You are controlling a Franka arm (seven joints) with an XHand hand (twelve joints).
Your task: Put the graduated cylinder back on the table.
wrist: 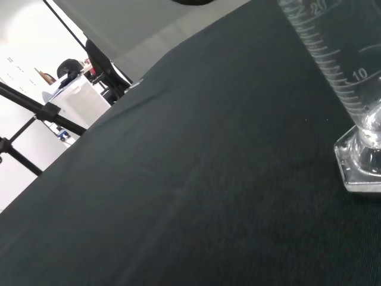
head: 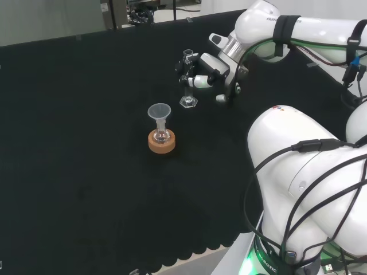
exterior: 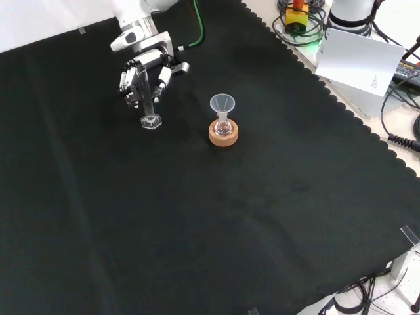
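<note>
The robot hand [head: 205,73], black and white, reaches from the white arm toward the far middle of the worktop [head: 86,172] in the head view. Its fingers curl around the upper part of the graduated cylinder [head: 187,80], clamped on it. The cylinder is a slim tube of clear glass, upright, with white measuring marks up its side and a clear six-sided foot [wrist: 360,164]. In the wrist view the foot sits flat on the black cloth, and in the front view the foot [exterior: 150,121] rests on the cloth just below the robot hand [exterior: 144,75].

Near the cylinder, to its left and nearer in the head view, stands a small clear flask [head: 161,135] on a cork ring [head: 161,143], with a clear funnel [head: 159,112] set in its neck. In the front view this flask stands to the right of the cylinder, apart from it.
</note>
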